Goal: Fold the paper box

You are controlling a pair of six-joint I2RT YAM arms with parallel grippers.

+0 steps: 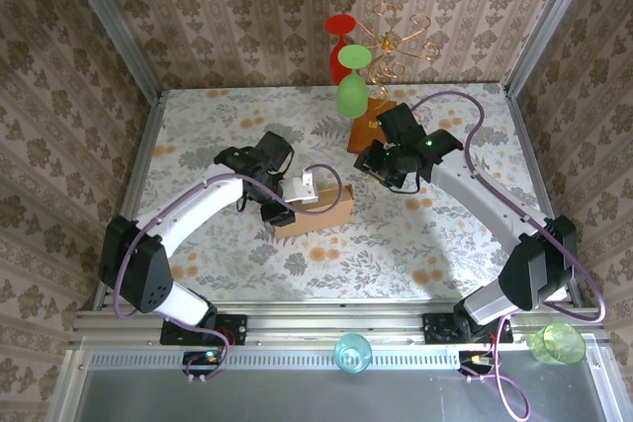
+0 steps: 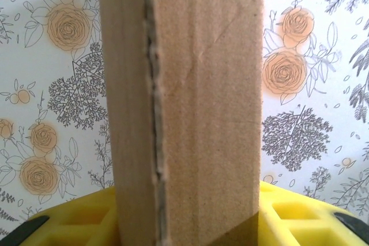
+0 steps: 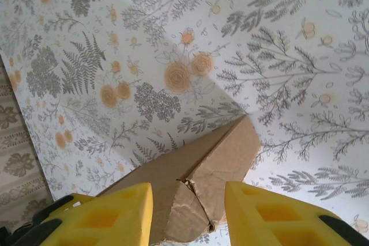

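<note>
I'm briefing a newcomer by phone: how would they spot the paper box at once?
On the floral table, look near the middle, at the left gripper. The paper box lies there, held at one end: plain light-brown cardboard, paler than the orange-brown board farther back by the green glass.

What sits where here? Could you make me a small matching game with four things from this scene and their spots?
Things
1. paper box
2. red glass
3. blue cup
4. green cup

Places
A. near right corner, beside the right arm's base
B. middle of the table, between the two arms
C. upside down at the far side, by the back wall
D. on the near rail, between the two arm bases

Pairs: 1-B, 2-C, 3-D, 4-A
</note>
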